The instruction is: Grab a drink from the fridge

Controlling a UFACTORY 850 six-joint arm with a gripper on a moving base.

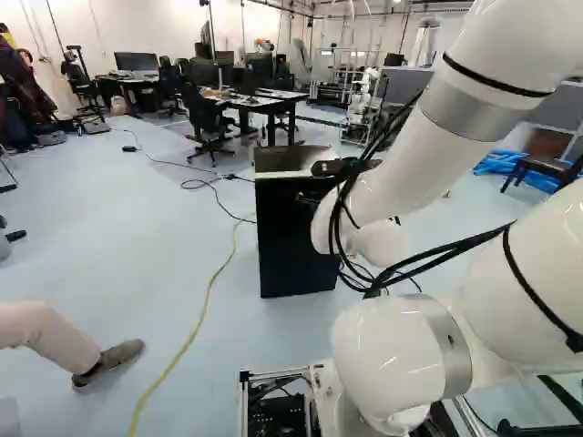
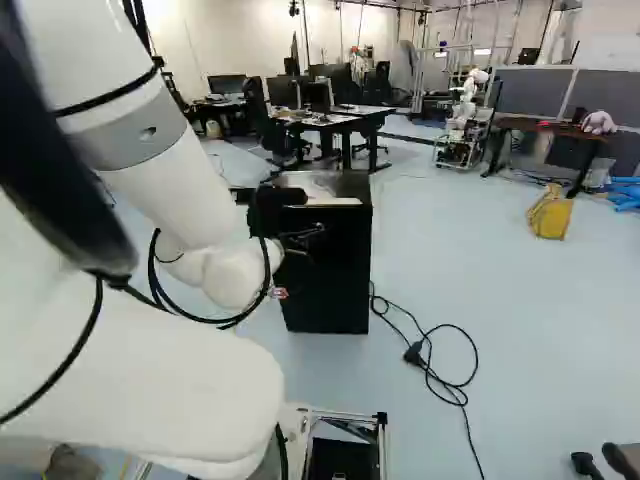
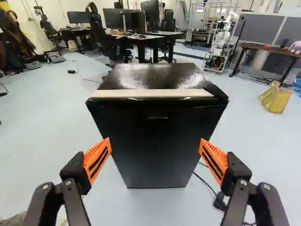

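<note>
The job looks to be at its opening stage, the approach. The fridge [image 3: 150, 77] stands upright on the floor [image 3: 56, 155], at twelve o'clock from the end effector [image 3: 155, 143], with what I take to be its door [image 3: 155, 129] facing the arm [image 2: 165, 165]. That door looks closed, a pale strip [image 3: 150, 93] running along the edge above it. No drink shows in any view; presumably it is inside, so where it sits on the shelves cannot be told.

The end effector is spread wide, with nothing pinched between its orange pads [image 3: 97, 160]. In the wrist view the front of the fridge lies beyond them and between them; whether either pad touches it, I cannot tell, though they seem to stand apart.

As far as the pictures show, what is done is lining up with the fridge. Left to do: find the door's free edge, pull it open, look in, close on a drink and bring it out. Which side the hinge is on is not plain, and I make out no handle, so the first pull may slip. A black cord [image 2: 462, 385] lies at about four o'clock from the fridge, twelve being away from the arm; the base could catch it if it drives that way.
</note>
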